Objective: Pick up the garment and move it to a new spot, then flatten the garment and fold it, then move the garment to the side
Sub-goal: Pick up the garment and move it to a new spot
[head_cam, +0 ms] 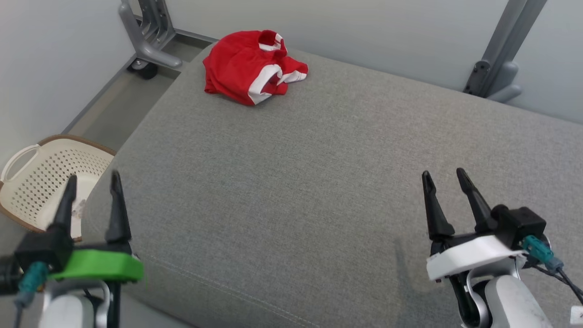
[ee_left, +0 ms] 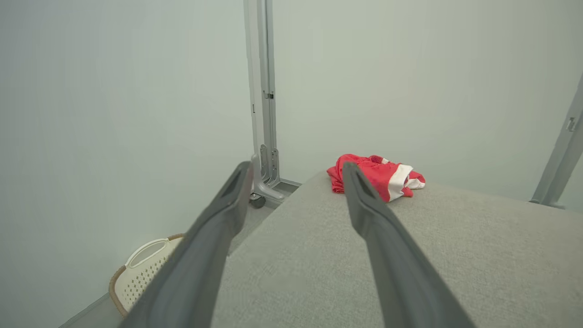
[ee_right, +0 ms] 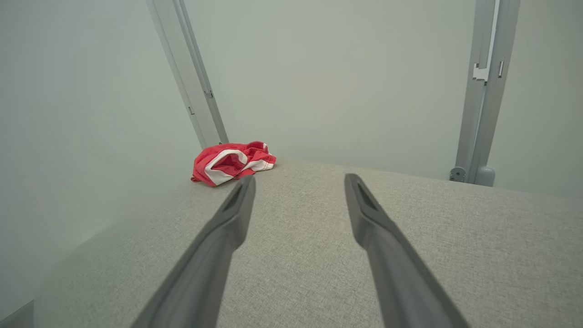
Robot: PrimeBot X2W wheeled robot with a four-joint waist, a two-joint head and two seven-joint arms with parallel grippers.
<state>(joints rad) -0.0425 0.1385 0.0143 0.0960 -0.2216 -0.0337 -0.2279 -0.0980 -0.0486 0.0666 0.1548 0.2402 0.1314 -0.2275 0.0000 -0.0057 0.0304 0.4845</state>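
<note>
From the head: red garment with white trim, crumpled in a heap at the far left corner of a grey couch, well apart from both arms. Left pincer at the near left, released, fingers spread and grasping nothing, hanging past the couch's left edge, above a cream perforated basket on the floor. Right pincer at the near right, over the couch, likewise released and empty. Grey frame legs beyond the couch, against the pale wall.

From the left wrist: left pincer with fingers wide apart, nothing between them. Garment far off, partly behind the right-hand fingertip, bunched up on the couch. Basket low at the left, beside the wall.

From the right wrist: right pincer parted and empty above the couch. Garment far and to the left, just past the left-hand fingertip, lying in a heap by a slanting grey post.
</note>
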